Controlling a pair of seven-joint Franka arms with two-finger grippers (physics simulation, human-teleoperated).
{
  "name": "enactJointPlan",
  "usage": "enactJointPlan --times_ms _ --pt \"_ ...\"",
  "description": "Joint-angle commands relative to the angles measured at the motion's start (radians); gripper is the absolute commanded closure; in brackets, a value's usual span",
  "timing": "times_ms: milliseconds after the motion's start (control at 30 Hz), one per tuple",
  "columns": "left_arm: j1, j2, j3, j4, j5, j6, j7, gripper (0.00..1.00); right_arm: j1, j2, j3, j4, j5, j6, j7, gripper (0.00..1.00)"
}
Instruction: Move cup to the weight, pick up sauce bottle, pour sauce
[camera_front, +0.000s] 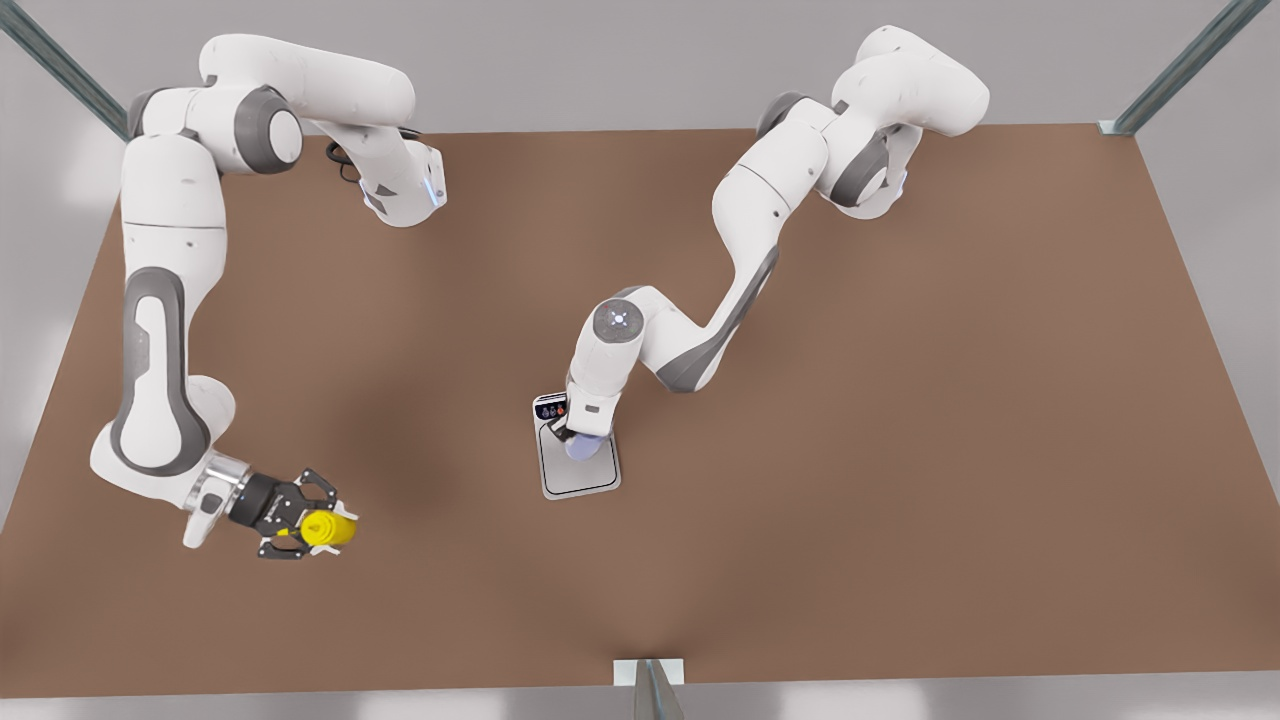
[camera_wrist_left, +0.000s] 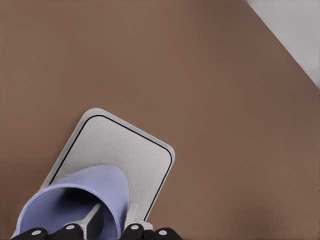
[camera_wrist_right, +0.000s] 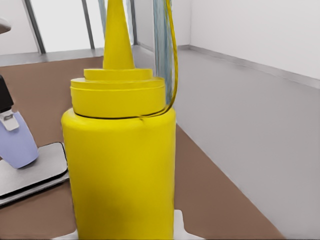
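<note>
I see the cup (camera_front: 582, 447) tilted over the weight (camera_front: 580, 478) at frame centre, my left claw (camera_front: 572, 436) clamped on its rim. Lower left, my right claw (camera_front: 312, 528) grips the sauce bottle (camera_front: 330, 528); pouring remains.

Front overhead; both wrist views share the weight (camera_wrist_left: 120, 155).

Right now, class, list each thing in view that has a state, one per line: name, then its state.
Cup: tilted at the scale's plate, held at its rim.
Kitchen scale: flat on the table, under the cup.
Sauce bottle: upright, nozzle up, gripped.
Left gripper: shut on the cup.
Right gripper: shut on the sauce bottle.
</note>
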Motion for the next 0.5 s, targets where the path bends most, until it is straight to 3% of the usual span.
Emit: enactJointPlan --times_ms 0,167,267,367,433,467 --pt "-0.001 0.0 0.0 0.0 0.002 0.0 -0.005 0.37 0.002 -0.002 0.0 0.002 -0.016 0.011 0.0 0.45" --pt "-0.001 -0.014 0.003 0.002 0.002 -0.002 -0.059 0.34 0.051 -0.044 0.0 -0.018 -0.09 0.115 0.0 0.45" --pt "-0.001 -0.026 0.003 0.002 0.001 -0.015 -0.072 0.34 0.066 -0.065 0.002 -0.02 -0.274 0.154 0.069 0.45" --pt "0.001 -0.094 -0.008 0.002 -0.007 -0.094 -0.072 0.33 0.084 -0.085 0.004 -0.021 -0.299 0.174 0.089 0.45" --pt "0.033 -0.16 -0.011 -0.003 -0.015 -0.182 -0.057 0.23 0.101 -0.098 0.007 -0.012 -0.398 0.184 0.174 0.45" --pt "0.073 -0.201 -0.011 -0.012 -0.05 -0.234 0.004 0.02 0.126 -0.108 0.007 -0.012 -0.481 0.215 0.254 0.45"
